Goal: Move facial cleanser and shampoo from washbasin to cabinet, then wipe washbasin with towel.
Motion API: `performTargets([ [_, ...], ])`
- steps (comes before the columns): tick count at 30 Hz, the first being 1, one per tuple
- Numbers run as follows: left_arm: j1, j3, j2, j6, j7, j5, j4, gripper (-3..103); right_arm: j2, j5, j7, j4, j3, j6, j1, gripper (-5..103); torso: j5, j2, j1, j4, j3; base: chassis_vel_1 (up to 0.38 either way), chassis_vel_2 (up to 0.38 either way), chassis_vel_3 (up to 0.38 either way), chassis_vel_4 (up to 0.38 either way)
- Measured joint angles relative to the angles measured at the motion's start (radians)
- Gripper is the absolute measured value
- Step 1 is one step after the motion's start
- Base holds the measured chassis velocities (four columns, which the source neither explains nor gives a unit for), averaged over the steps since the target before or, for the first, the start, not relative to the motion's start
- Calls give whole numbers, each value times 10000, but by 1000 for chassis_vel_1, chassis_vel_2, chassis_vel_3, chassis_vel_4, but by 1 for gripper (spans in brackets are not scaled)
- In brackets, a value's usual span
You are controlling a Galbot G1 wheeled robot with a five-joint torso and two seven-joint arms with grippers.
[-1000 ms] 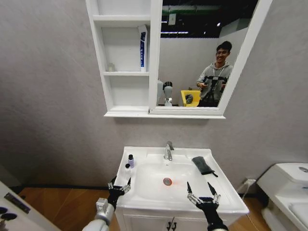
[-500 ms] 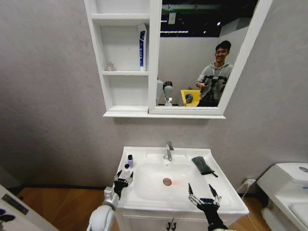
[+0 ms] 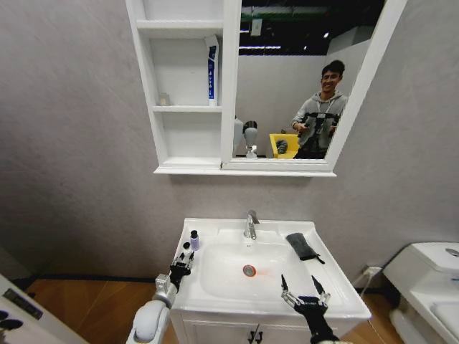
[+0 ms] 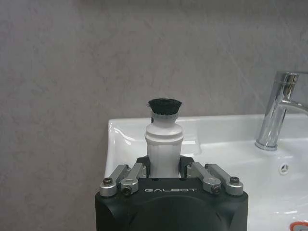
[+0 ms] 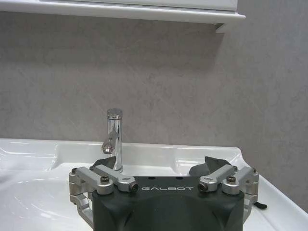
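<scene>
Left gripper (image 3: 181, 266) clamps a white bottle (image 4: 163, 147) with a black cap at the washbasin's (image 3: 337, 297) left rim. We see the right gripper (image 3: 304, 289) spread wide above the front rim. Towel (image 3: 302, 246) lies right of the faucet (image 3: 251, 224); tube (image 3: 212, 72) stands in the cabinet (image 3: 188, 89).

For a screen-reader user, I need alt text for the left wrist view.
The left hand is closed around a white bottle with a black cap, which stands upright on the washbasin rim. A chrome faucet stands at the side, with a grey wall behind.
</scene>
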Motion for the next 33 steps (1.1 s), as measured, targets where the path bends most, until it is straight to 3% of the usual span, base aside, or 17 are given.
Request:
performTargets([
  [3, -143, 32, 582, 193, -294, -571, -515, 30, 47, -33, -1, 15, -47, 41, -68, 100, -2, 1, 0, 1, 0, 0, 0, 0, 0],
  [5, -540, 96, 1895, 610, -673, -1519, -1317, 30, 143, -122, -84, -1, -139, 228, -213, 100, 0, 1, -1, -1, 0, 0, 0, 0, 0],
  [6, -540, 96, 1895, 610, -673, -1519, -1317, 30, 143, -122, -84, -1, -139, 228, -213, 100, 0, 1, -1, -1, 0, 0, 0, 0, 0],
  [8, -985, 124, 3155, 1196, -1073, -2850, -2132, 30, 213, -221, -166, -171, -219, 494, -314, 100, 0, 0, -1, 1, 0, 0, 0, 0, 0],
  [9, -1323, 134, 3949, 1707, -1393, -4022, -2704, 30, 241, -268, -198, -263, -252, 633, -380, 100, -2, 0, -1, 1, 0, 0, 0, 0, 0],
  [10, -1323, 134, 3949, 1707, -1393, -4022, -2704, 30, 241, -268, -198, -263, -252, 633, -380, 100, -2, 0, -1, 1, 0, 0, 0, 0, 0],
  [12, -1715, 198, 4887, 2122, -1685, -5344, -3150, 30, 255, -308, -282, -298, -260, 763, -489, 100, 1, 1, -1, -2, -1, 0, 0, 0, 0],
  [13, -2127, 348, 5985, 2496, -1938, -6598, -3460, 30, 252, -370, -430, -260, -255, 870, -658, 100, 2, 0, -1, -2, 0, 0, 0, 0, 0],
  [14, -2127, 348, 5985, 2496, -1938, -6598, -3460, 30, 252, -370, -430, -260, -255, 870, -658, 100, 2, 0, -1, -2, 0, 0, 0, 0, 0],
  [17, -3378, 629, 7614, 3282, -2265, -8383, -3661, 30, 234, -408, -705, -100, -257, 1020, -976, 100, -2, 1, -1, 1, -1, 0, 0, 0, 0],
  [18, -3378, 629, 7614, 3282, -2265, -8383, -3661, 30, 234, -408, -705, -100, -257, 1020, -976, 100, -2, 1, -1, 1, -1, 0, 0, 0, 0],
  [22, -5065, 1206, 8269, 3828, -2747, -9750, -3538, 30, 257, -421, -742, -143, -259, 1096, -999, 100, 2, 1, -2, -3, -1, 0, 0, 0, 0],
  [24, -6441, 2140, 8582, 4043, -3027, -10227, -3235, 30, 199, -419, -777, -159, -249, 1092, -901, 100, 1, 1, -1, -1, 0, 0, 0, 0, 0],
  [25, -6441, 2140, 8582, 4043, -3027, -10227, -3235, 30, 199, -419, -777, -159, -249, 1092, -901, 100, 1, 1, -1, -1, 0, 0, 0, 0, 0],
  [28, -8565, 3619, 8669, 4525, -3796, -10803, -2774, 30, 167, -410, -828, -226, -233, 973, -694, 100, 4, 0, 0, -2, 0, 0, 0, 0, 0],
  [31, -9180, 4043, 8637, 4691, -3947, -10911, -2614, 30, 167, -416, -859, -244, -245, 924, -654, 100, 2, 0, -1, -2, 1, 0, 0, 0, 0],
  [33, -10682, 4889, 8371, 5134, -4354, -11266, -2172, 30, 203, -422, -906, -317, -312, 881, -535, 100, 3, 0, 0, 1, 0, 0, 0, 0, 0],
])
